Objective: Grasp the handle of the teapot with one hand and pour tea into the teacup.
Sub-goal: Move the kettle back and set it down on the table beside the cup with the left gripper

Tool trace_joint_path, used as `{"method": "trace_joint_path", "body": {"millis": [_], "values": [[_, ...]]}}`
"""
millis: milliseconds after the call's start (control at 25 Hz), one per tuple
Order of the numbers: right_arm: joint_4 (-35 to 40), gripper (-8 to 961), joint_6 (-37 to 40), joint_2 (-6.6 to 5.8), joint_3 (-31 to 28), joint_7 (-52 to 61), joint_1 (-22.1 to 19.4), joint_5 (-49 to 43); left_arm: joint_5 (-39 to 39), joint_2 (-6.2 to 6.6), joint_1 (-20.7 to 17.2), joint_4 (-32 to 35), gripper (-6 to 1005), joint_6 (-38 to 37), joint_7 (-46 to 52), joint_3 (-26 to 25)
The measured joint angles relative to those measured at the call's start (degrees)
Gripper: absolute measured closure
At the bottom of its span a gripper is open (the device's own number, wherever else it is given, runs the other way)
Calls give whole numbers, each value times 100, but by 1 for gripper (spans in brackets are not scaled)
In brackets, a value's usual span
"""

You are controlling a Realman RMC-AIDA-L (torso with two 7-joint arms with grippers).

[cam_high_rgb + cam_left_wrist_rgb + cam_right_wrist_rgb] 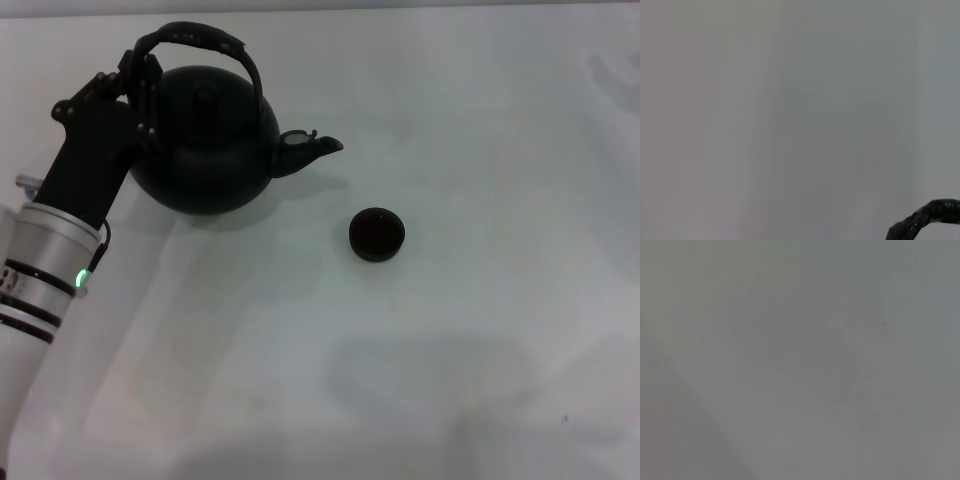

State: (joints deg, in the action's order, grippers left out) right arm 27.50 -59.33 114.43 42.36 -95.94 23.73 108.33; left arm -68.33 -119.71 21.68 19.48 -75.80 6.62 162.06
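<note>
The black teapot (210, 150) is held upright just above the back left of the white table (470, 360), its short spout (312, 148) pointing right. The arched handle (205, 38) rises over its top; a piece of the handle (927, 220) also shows in the left wrist view. My left gripper (146, 92) holds the left side of the handle, where the hoop meets the pot's body. The small dark teacup (376, 234) sits on the table to the right of the spout and nearer to me. The right arm is out of view.
The left arm's silver forearm (40, 270), with a green light on it, comes in from the lower left. The right wrist view shows only bare table surface.
</note>
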Motion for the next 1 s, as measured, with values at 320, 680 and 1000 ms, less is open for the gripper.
{"method": "trace_joint_path", "body": {"millis": [320, 680, 1000], "values": [[0, 81, 1, -7, 0, 4, 1, -5, -196, -15, -136, 239, 854, 320, 19, 52], [13, 81, 1, -9, 0, 5, 1, 20, -198, -26, -165, 237, 853, 563, 53, 14], [2, 81, 10, -19, 0, 5, 6, 39, -198, -10, -182, 191, 843, 628, 65, 14]]}}
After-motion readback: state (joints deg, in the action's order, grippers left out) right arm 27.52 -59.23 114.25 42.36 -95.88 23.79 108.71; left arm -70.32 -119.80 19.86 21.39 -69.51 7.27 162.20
